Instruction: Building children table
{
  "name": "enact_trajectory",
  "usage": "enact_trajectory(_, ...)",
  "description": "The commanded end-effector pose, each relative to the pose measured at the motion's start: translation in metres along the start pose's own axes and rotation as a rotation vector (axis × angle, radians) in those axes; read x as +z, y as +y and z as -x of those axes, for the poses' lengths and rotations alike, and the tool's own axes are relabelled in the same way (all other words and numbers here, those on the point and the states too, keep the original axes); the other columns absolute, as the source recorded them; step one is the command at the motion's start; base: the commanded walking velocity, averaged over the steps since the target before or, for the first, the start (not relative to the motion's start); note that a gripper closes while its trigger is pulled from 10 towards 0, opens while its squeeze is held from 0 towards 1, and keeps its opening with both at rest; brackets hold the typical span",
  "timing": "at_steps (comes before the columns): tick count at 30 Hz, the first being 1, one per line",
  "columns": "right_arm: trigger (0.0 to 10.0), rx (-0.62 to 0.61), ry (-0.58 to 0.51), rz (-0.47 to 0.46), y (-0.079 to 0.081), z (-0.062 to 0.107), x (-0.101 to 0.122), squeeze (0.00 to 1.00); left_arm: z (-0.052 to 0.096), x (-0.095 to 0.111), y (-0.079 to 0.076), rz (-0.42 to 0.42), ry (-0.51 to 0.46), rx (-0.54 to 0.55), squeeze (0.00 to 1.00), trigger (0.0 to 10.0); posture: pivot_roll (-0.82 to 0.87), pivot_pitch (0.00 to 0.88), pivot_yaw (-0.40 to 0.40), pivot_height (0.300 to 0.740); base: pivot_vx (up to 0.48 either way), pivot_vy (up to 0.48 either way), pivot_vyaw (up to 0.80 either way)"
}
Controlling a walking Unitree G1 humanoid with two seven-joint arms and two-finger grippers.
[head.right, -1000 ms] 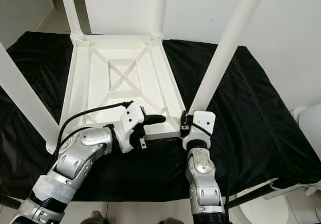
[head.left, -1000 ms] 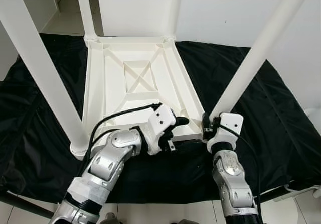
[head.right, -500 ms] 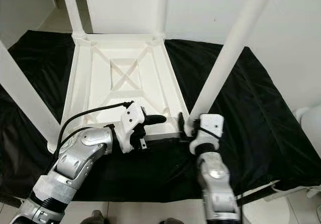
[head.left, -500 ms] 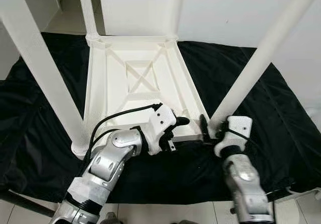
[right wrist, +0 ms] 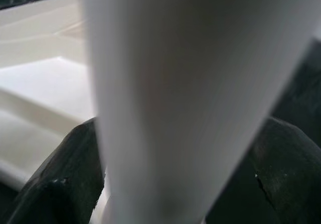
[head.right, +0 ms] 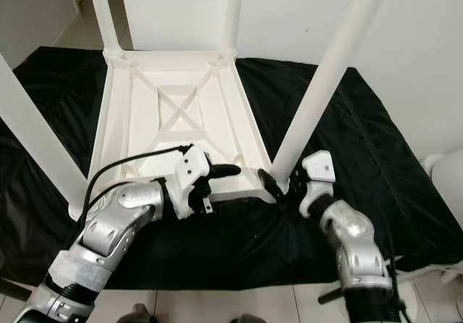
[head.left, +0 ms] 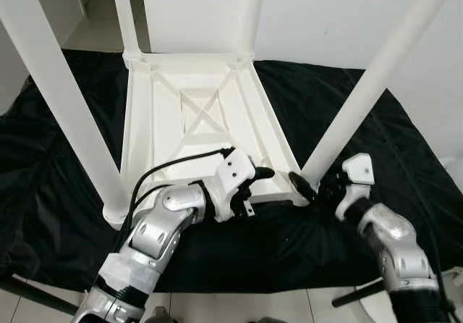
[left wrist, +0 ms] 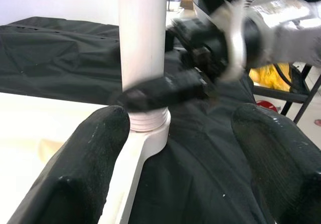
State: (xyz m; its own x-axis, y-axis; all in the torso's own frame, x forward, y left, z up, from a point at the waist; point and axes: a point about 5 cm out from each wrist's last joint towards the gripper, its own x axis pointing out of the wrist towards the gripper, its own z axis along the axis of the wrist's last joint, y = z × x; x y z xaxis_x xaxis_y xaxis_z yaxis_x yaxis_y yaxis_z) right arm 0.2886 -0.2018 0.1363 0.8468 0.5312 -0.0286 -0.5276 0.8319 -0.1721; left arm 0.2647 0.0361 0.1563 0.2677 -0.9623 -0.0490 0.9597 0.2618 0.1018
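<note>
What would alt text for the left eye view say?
An upside-down white table lies on a black cloth, its legs pointing up. The right gripper has its fingers around the base of the near right leg; the left gripper rests on the table's near edge.

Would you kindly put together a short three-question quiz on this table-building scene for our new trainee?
1. True or false: the white table lies upside down on the black cloth, legs pointing up.
2. Which hand has its fingers on either side of the base of the near right leg? A) left hand B) right hand
3. Fill in: the left hand rests at the table's near ____.

Key: 1 true; 2 B; 3 edge.
</note>
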Motion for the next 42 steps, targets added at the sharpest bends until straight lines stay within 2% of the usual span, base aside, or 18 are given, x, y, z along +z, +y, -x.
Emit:
enact_trajectory(1, 10.0, 0.022, 0.030, 0.009, 0.000, -0.001, -0.006, 0.00, -0.002, 0.002, 0.001, -0.007, -0.002, 0.021, 0.00, 10.0, 0.03, 0.000, -0.048, 0.740, 0.000, 0.000, 0.00)
enact_trajectory(6, 9.8, 0.064, 0.056, 0.012, -0.001, -0.006, -0.010, 0.00, -0.002, 0.003, 0.002, -0.007, -0.005, 0.030, 0.00, 10.0, 0.04, 0.000, -0.052, 0.740, 0.000, 0.000, 0.00)
enact_trajectory(7, 3.5, 0.084, 0.068, 0.014, 0.000, -0.006, -0.012, 0.00, -0.002, 0.003, 0.003, -0.006, -0.008, 0.036, 0.00, 10.0, 0.04, 0.000, -0.053, 0.740, 0.000, 0.000, 0.00)
enact_trajectory(8, 0.0, 0.106, 0.078, 0.003, 0.000, -0.005, -0.015, 0.00, -0.003, 0.004, 0.003, -0.006, -0.010, 0.041, 0.00, 10.0, 0.04, 0.000, -0.056, 0.740, 0.000, 0.000, 0.00)
enact_trajectory(15, 0.0, 0.139, 0.092, -0.059, 0.001, 0.003, -0.022, 0.00, -0.002, 0.004, 0.003, -0.002, -0.012, 0.044, 0.00, 10.0, 0.03, 0.000, -0.046, 0.740, 0.000, 0.000, 0.00)
enact_trajectory(21, 0.0, 0.136, 0.081, -0.076, 0.002, 0.005, -0.023, 0.00, -0.003, 0.005, 0.003, -0.001, -0.012, 0.040, 0.00, 10.0, 0.03, 0.000, -0.047, 0.740, 0.000, 0.000, 0.00)
enact_trajectory(22, 10.0, 0.104, 0.071, -0.088, 0.003, 0.004, -0.023, 0.00, -0.003, 0.005, 0.003, -0.001, -0.012, 0.039, 0.00, 10.0, 0.02, 0.000, -0.049, 0.740, 0.000, 0.000, 0.00)
enact_trajectory(25, 10.0, 0.044, 0.060, -0.103, 0.006, 0.002, -0.022, 0.00, -0.003, 0.004, 0.003, -0.002, -0.012, 0.038, 0.00, 10.0, 0.02, 0.000, -0.049, 0.740, 0.000, 0.000, 0.00)
enact_trajectory(28, 10.0, -0.096, 0.024, -0.141, 0.014, -0.002, -0.017, 0.00, -0.003, 0.003, 0.002, -0.003, -0.010, 0.040, 0.00, 10.0, 0.02, 0.000, -0.051, 0.740, 0.000, 0.000, 0.00)
enact_trajectory(29, 10.0, -0.096, 0.024, -0.141, 0.014, -0.002, -0.017, 0.00, -0.003, 0.003, 0.002, -0.003, -0.010, 0.040, 0.00, 10.0, 0.02, 0.000, -0.051, 0.740, 0.000, 0.000, 0.00)
enact_trajectory(31, 10.0, -0.246, 0.008, -0.127, 0.026, -0.007, -0.012, 0.00, -0.004, 0.002, 0.001, -0.001, -0.009, 0.046, 0.00, 10.0, 0.02, 0.004, -0.050, 0.740, 0.000, 0.000, 0.00)
enact_trajectory(36, 10.0, -0.314, -0.018, -0.134, 0.038, -0.010, -0.008, 0.00, -0.004, 0.002, 0.000, 0.001, -0.008, 0.043, 0.00, 10.0, 0.01, 0.005, -0.049, 0.740, 0.000, 0.000, 0.00)
enact_trajectory(38, 10.0, -0.314, -0.018, -0.134, 0.038, -0.010, -0.008, 0.00, -0.004, 0.002, 0.000, 0.001, -0.008, 0.043, 0.00, 10.0, 0.01, 0.005, -0.049, 0.740, 0.000, 0.000, 0.00)
enact_trajectory(41, 10.0, -0.462, -0.043, -0.184, 0.061, -0.020, -0.002, 0.00, -0.004, 0.003, 0.001, 0.008, -0.013, 0.042, 0.00, 10.0, 0.01, 0.006, -0.050, 0.740, 0.000, 0.000, 0.00)
enact_trajectory(42, 10.0, -0.462, -0.043, -0.184, 0.061, -0.020, -0.002, 0.00, -0.004, 0.003, 0.001, 0.008, -0.013, 0.042, 0.00, 10.0, 0.01, 0.006, -0.050, 0.740, 0.000, 0.000, 0.00)
